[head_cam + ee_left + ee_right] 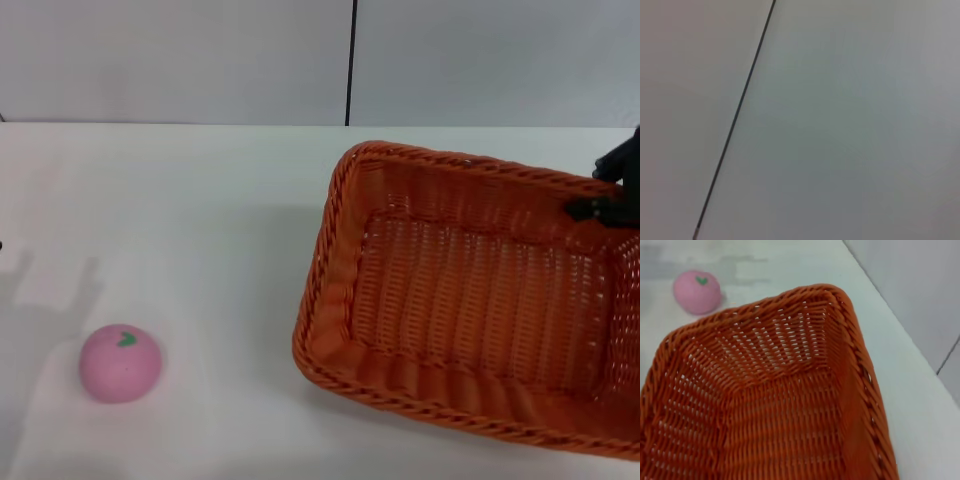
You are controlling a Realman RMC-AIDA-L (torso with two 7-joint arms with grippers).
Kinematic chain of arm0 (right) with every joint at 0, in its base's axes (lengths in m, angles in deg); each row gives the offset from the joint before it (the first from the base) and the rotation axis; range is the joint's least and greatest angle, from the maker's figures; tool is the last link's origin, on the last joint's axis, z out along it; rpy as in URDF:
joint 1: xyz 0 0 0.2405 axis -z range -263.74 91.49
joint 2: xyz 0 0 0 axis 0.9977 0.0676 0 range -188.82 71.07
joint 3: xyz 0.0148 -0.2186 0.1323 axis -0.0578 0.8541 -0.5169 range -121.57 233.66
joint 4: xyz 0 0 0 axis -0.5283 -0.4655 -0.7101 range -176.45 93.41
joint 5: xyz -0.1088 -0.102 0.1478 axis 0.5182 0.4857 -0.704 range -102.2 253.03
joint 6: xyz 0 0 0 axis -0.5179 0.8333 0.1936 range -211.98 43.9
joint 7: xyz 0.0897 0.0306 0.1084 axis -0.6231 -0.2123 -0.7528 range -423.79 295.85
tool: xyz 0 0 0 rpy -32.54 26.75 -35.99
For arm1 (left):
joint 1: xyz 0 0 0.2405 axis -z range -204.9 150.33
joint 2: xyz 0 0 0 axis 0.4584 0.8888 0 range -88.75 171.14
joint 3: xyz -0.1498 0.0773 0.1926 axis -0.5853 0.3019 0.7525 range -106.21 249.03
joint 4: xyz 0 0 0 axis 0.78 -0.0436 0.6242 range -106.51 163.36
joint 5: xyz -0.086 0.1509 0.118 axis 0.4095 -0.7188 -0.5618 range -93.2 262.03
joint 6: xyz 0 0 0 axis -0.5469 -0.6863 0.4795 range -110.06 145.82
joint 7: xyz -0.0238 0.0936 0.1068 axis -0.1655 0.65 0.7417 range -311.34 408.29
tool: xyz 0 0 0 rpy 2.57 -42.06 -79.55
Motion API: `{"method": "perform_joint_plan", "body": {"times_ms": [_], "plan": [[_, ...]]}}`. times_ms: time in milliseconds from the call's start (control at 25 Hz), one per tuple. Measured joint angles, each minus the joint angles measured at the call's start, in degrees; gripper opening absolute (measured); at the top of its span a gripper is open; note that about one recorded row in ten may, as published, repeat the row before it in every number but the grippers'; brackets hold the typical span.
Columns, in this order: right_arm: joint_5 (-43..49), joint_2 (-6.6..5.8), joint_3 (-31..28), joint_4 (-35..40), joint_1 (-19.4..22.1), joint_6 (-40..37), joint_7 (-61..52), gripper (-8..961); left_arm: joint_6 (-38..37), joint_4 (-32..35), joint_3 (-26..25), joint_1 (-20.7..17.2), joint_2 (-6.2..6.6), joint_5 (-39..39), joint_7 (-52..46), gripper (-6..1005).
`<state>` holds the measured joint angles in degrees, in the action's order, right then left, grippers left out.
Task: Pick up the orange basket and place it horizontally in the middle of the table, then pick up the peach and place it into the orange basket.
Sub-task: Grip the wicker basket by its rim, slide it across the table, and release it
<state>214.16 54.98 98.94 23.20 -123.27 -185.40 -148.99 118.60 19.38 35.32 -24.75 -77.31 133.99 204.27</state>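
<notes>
The orange basket (470, 290) takes up the right side of the table (180, 220), skewed at an angle, with its right end running out of the head view. My right gripper (606, 206) is at the basket's far rim near the right edge, a dark finger hooked over the braid and shut on it. The right wrist view looks down into the basket (780, 405), which has nothing inside. The pink peach (120, 363) with its green leaf mark lies on the table at the front left, well apart from the basket, and the peach (697, 291) also shows beyond the basket's far corner. My left gripper is out of view.
A grey wall with a dark vertical seam (350, 60) backs the table. The left wrist view shows only that wall and the seam (735, 115). A faint arm shadow (50, 290) falls on the table's left side above the peach.
</notes>
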Motion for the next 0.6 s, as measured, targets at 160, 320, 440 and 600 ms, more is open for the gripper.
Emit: {"method": "perform_joint_plan", "body": {"times_ms": [160,320,440,600], "plan": [[-0.2,0.19,0.1,-0.6,-0.4,1.6,4.5,151,0.2,-0.6,1.2,-0.5,-0.15,0.0,0.0,816],[-0.3,1.75,-0.2,-1.5,-0.4,4.1,9.0,151,0.0,-1.0,2.2,-0.4,-0.27,0.0,0.0,816],[-0.9,2.47,-0.1,-2.6,-0.4,5.8,10.7,151,-0.1,-1.3,2.3,-0.2,-0.23,0.0,0.0,816],[-1.5,2.60,0.2,-3.0,-0.5,7.2,10.8,151,-0.2,-1.3,2.2,0.1,-0.12,0.0,0.0,816]]}}
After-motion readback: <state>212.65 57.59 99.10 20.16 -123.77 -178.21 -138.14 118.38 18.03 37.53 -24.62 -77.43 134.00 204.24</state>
